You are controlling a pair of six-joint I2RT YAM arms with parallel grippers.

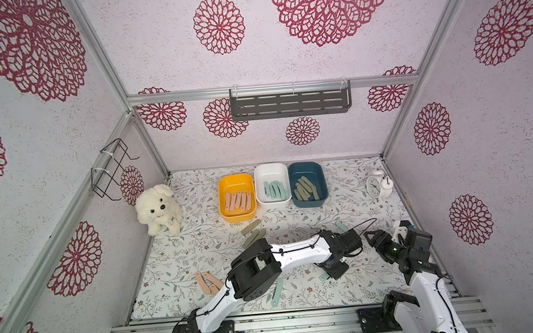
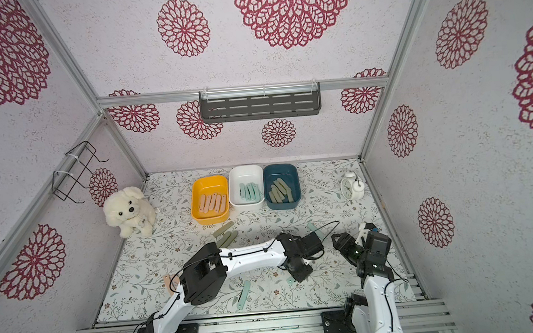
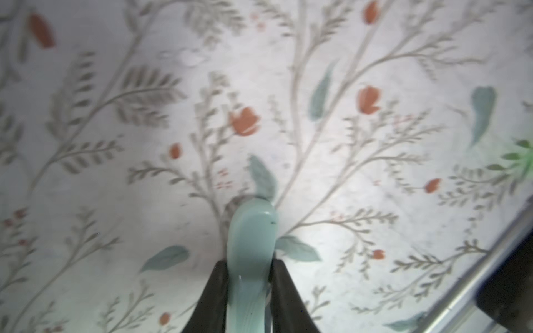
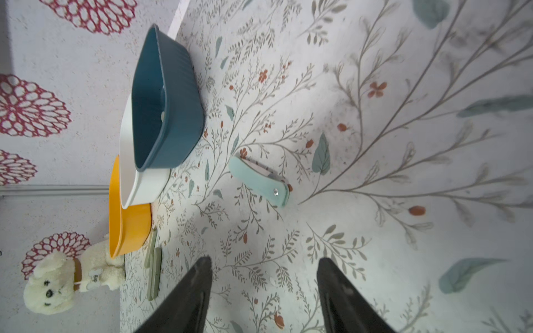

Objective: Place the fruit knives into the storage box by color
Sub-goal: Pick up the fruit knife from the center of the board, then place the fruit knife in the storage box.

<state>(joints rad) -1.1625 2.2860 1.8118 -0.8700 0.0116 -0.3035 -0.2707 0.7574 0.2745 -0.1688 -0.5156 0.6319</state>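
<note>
Both top views sit high over the robot's end, looking down n fwd over the table (image 1: 199,244), nearly same framing. Left wrist cam's super close to the table, mint knife (image 3: 251,259) right at the lens, blurry, prob aimed nearly straight down. Right wrist cam hangs higher, angled across twd the blue bin (image 4: 178,115), which both top views share.

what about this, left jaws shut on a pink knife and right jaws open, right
No, the knife is mint-teal, not pink; the left wrist view shows it. The left jaws are shut on it and the right jaws are open.
</note>
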